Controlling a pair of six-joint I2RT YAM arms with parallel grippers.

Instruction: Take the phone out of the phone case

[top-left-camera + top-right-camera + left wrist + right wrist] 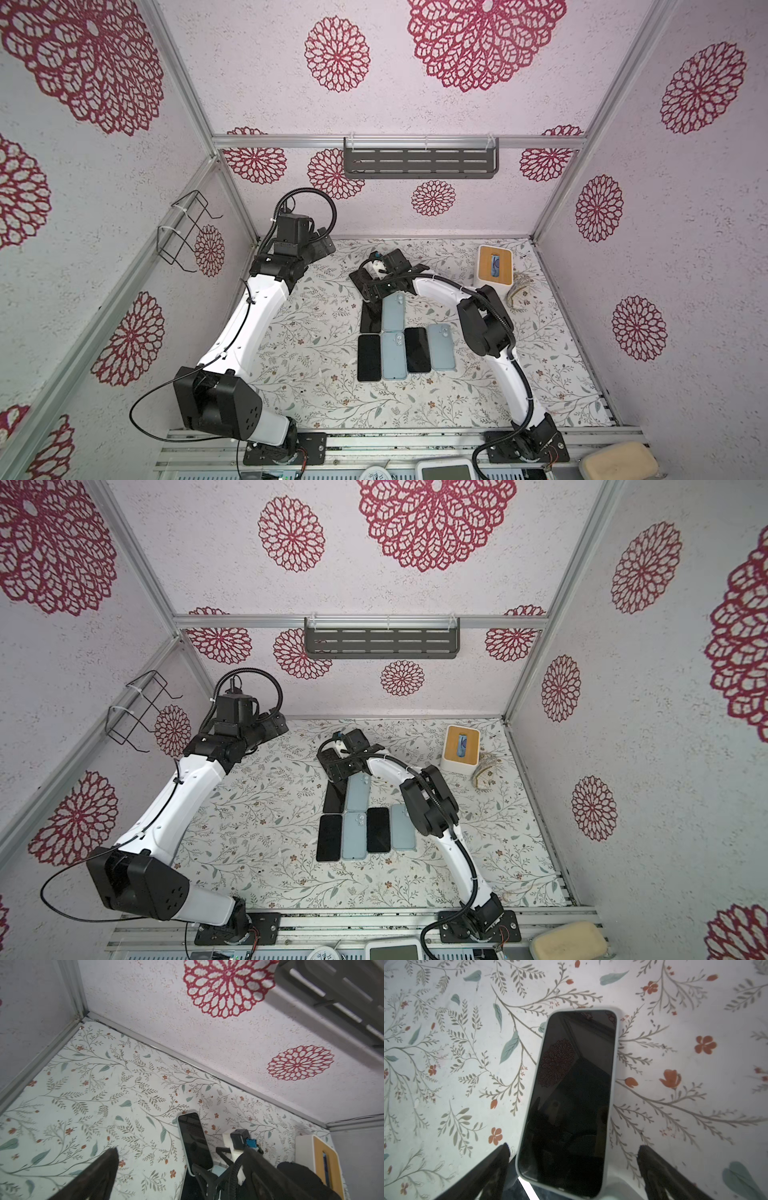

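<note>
Phone (571,1095) still inside its phone case (612,1088), jaws of both arms wide
It lies screen up on the floral mat (446,1064), just behind the other phones (369,357) (laid in rows). The right gripper (574,1148) hangs over one end, fingers spread either side, not gripping it. The left gripper (324,243) hovers at the back left, fingers apart, holding nothing
</note>
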